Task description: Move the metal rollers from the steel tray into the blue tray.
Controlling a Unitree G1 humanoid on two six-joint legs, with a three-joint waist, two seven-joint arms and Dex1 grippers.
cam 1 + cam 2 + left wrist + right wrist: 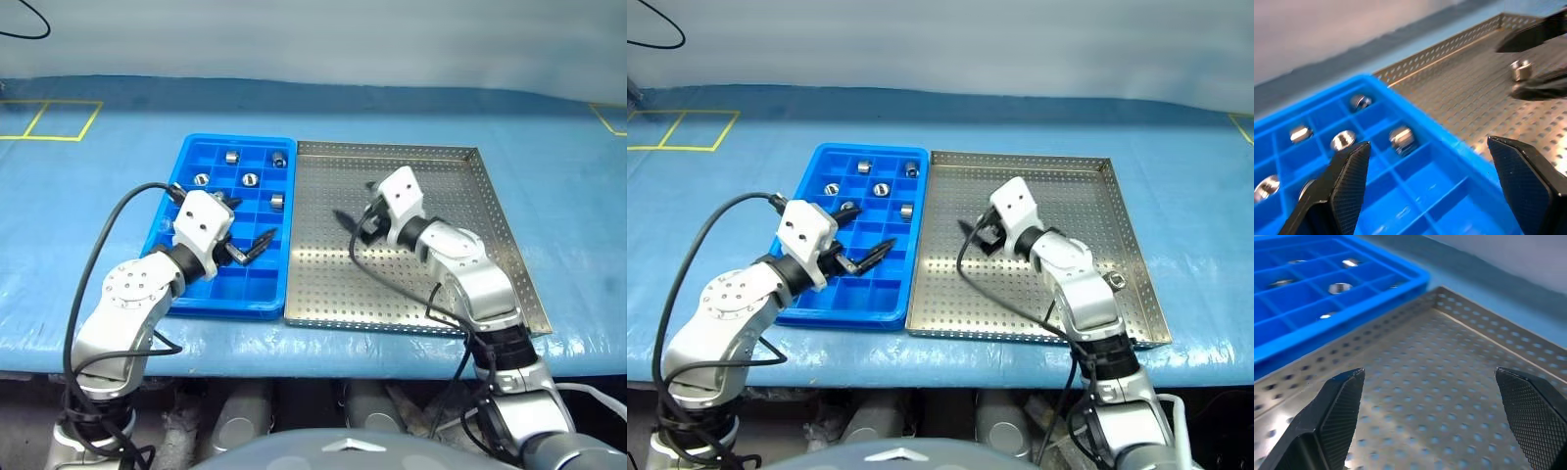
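Rollers mostly sorted, one seen left on the steel tray

Six small shiny hollow metal rollers are seen lying in separate compartments of the bright blue gridded plastic tray, which sits on the blue-covered desk just beside the large perforated silver steel tray. The left hand is held released, empty, over the blue tray. The right hand is spread wide, grasping nothing, above the steel tray. One last roller is seen on the steel tray, still to be moved.
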